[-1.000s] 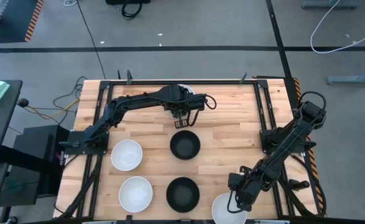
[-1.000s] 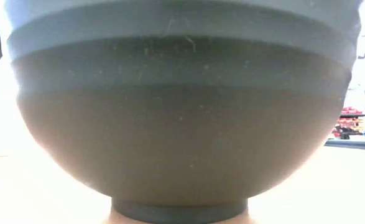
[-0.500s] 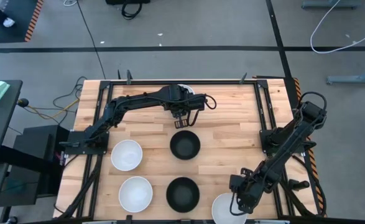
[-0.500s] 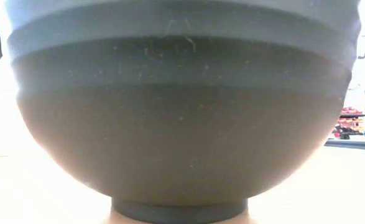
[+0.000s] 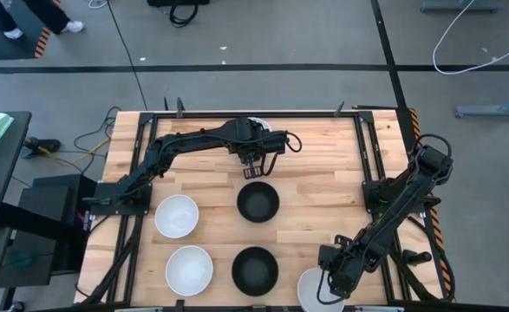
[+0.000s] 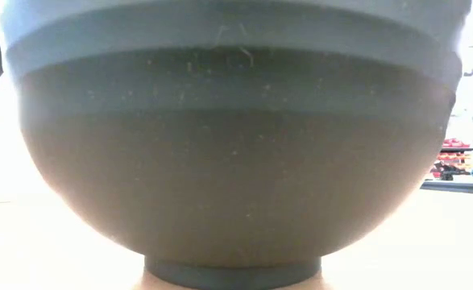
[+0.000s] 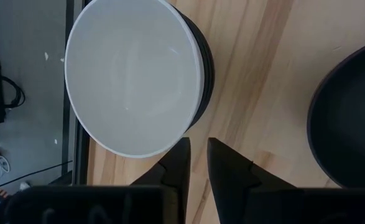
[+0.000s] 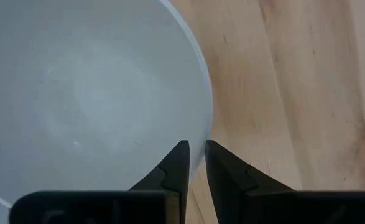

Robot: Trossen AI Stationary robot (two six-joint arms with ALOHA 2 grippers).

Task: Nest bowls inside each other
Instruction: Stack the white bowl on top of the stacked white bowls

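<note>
A white bowl (image 7: 132, 74) lies nested on top of black bowls (image 7: 204, 68) at the table's far middle. My left gripper (image 5: 254, 165) hovers just on the near side of this stack, its fingers almost together on nothing. My right gripper (image 5: 328, 282) is shut on a white bowl (image 5: 309, 293) at the near edge. On the table rest two single black bowls (image 5: 258, 202) (image 5: 255, 269) and two white bowls (image 5: 177, 215) (image 5: 189, 269). The near black bowl (image 6: 236, 161) fills the low view. My right gripper pinches the white bowl's rim (image 8: 202, 134) between its two fingers, one finger inside the bowl and one outside. The fingers come from above, pointing down. Whether the bowl's foot is on the table, I cannot tell.
Bare wood lies on the table's right half (image 5: 332, 191) and between the bowls. Dark rails (image 5: 375, 165) run along the table's sides. A person's feet show on the floor beyond the far left corner.
My right arm has shifted a little with the white bowl at the near edge. My left arm has kept still.
</note>
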